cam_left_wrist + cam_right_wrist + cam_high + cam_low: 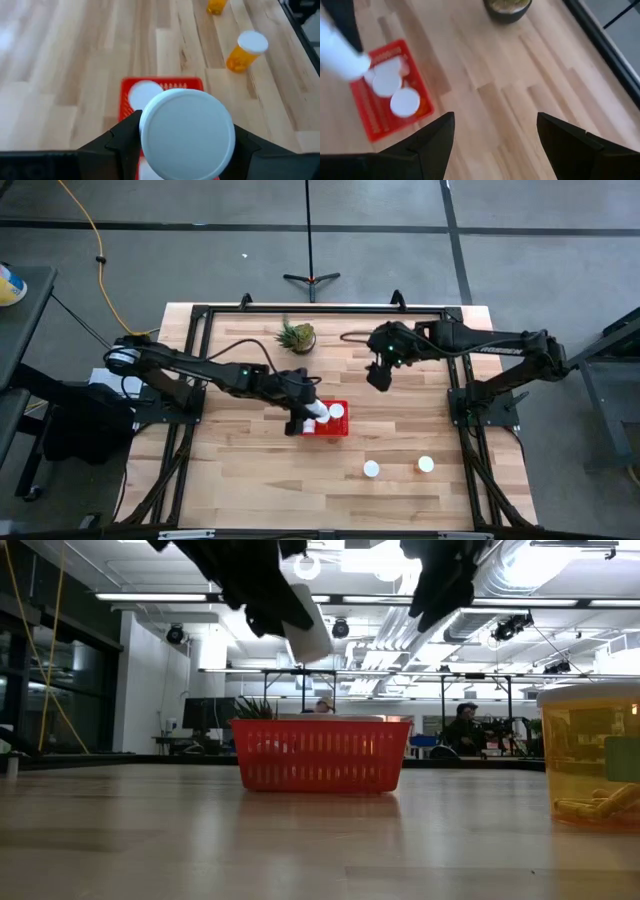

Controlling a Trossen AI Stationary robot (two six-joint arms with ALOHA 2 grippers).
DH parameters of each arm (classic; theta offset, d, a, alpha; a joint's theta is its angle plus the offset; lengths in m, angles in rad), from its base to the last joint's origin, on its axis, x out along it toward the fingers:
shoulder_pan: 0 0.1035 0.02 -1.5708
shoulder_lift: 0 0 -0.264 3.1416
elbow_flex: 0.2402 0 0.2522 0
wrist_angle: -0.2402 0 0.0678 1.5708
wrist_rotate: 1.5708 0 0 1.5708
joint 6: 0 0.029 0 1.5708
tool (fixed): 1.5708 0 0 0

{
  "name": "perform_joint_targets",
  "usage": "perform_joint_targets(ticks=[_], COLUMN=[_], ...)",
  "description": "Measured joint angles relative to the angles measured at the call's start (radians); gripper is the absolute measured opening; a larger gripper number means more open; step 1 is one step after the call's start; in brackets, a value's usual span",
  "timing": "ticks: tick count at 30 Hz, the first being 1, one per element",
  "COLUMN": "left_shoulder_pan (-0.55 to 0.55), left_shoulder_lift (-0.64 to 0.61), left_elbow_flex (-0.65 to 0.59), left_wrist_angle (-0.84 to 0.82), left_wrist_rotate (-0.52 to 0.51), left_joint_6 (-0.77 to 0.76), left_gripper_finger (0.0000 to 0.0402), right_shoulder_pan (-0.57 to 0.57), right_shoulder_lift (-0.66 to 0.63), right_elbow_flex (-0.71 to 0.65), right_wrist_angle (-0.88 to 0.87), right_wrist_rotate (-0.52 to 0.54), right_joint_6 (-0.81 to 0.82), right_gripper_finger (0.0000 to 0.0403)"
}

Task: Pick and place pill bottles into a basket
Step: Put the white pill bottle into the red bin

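My left gripper (306, 418) is shut on a white pill bottle (187, 132) above the red basket (338, 430); the bottle also shows in the low view (306, 628), tilted, well above the basket (320, 755). White-capped bottles (404, 102) lie inside the basket (370, 120). Two orange bottles with white caps (371, 469) (426, 464) stand on the table near its front edge, and they also show in the left wrist view (245, 50). My right gripper (380, 377) is open and empty, up in the air to the far right of the basket. My left gripper pinches the white bottle between its two fingers (125, 137), one on each side of the body just below the round cap (187, 120). The fingers slant downward from the table's left. The bottle is lifted clear and tilted, over the basket's left end.
A small spiky potted plant (297, 335) stands at the far side of the table. One orange bottle stands close to the low camera (590, 755). Bare wood lies between the basket and the two standing bottles. People sit in the room behind.
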State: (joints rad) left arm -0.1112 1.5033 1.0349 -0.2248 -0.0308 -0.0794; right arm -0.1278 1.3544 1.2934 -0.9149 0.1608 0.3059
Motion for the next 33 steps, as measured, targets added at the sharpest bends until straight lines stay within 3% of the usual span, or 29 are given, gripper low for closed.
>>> perform_joint_targets(ticks=[7,15,33], left_shoulder_pan=[0.000,0.000,0.001], left_shoulder_lift=[0.152,0.282,0.351], left_elbow_flex=[0.079,0.204,0.203], left_wrist_angle=[0.045,-0.018,-0.010], left_wrist_rotate=[0.042,0.115,0.119], left_joint_6=[0.000,0.023,0.024], left_gripper_finger=[0.0234,0.0234,0.0234], right_shoulder_pan=[-0.055,-0.062,-0.062], right_shoulder_lift=[0.000,0.000,0.000], right_elbow_flex=[0.000,0.000,0.000], right_wrist_angle=[0.075,0.082,0.082], right_wrist_rotate=[-0.040,-0.064,-0.064], right_joint_6=[-0.036,-0.045,-0.064], right_gripper_finger=[0.0273,0.0273,0.0273])
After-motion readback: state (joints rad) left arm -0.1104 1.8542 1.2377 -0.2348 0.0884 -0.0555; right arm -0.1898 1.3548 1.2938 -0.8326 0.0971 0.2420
